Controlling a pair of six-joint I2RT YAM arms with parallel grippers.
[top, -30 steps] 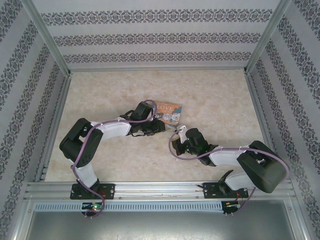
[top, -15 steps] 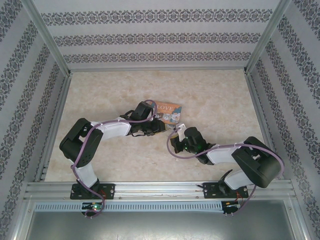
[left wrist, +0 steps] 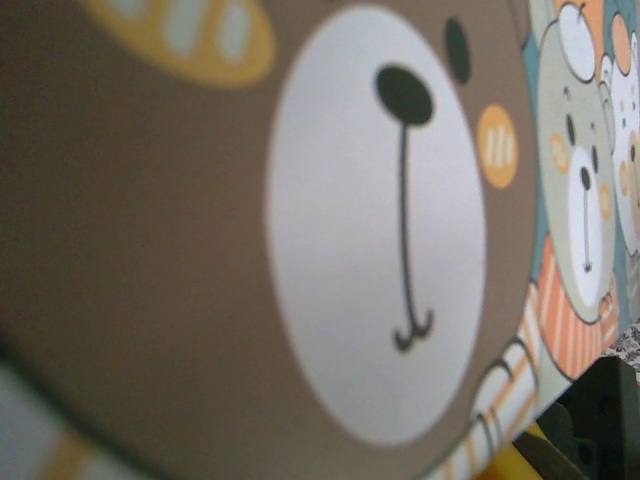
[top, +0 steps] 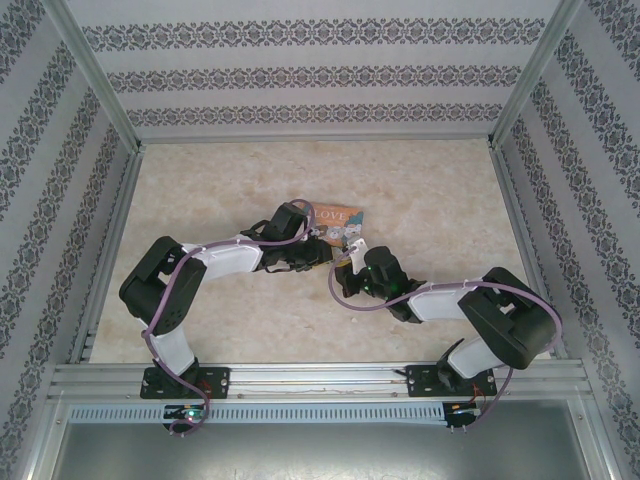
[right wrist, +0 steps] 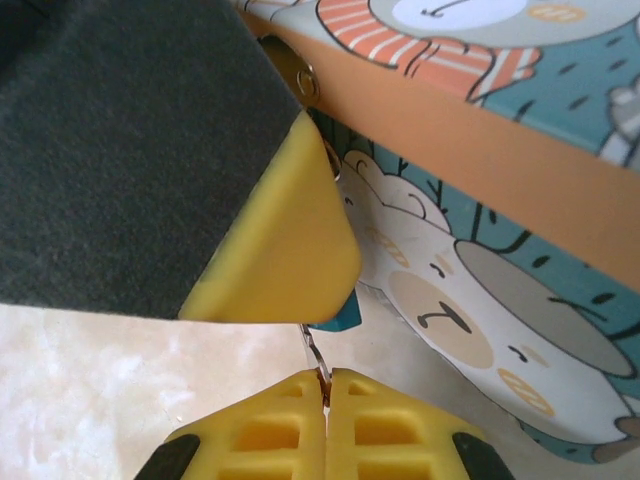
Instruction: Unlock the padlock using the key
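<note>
The teal padlock (right wrist: pixel 346 314) peeks out from under a yellow finger (right wrist: pixel 285 240) of my left gripper (top: pixel 322 252), which is shut on it at the front edge of the orange tin box (top: pixel 338 222). Most of the padlock's body and its shackle are hidden. My right gripper (right wrist: pixel 326 385) is shut on the thin silver key (right wrist: pixel 314 352). The key's blade points up at the padlock's underside, with its tip at or just below the teal corner. In the top view the right gripper (top: pixel 347 258) sits close beside the left one.
The tin box (right wrist: pixel 470 330) with cartoon bears lies right of the key, its lid (left wrist: pixel 380 230) very close to the left wrist camera. Beige tabletop (top: pixel 440 190) stretches around. Metal frame rails (top: pixel 300 378) and patterned walls enclose the table.
My right arm has reached forward and left, bringing the key up to the left gripper and the tin. The left arm has stayed still.
</note>
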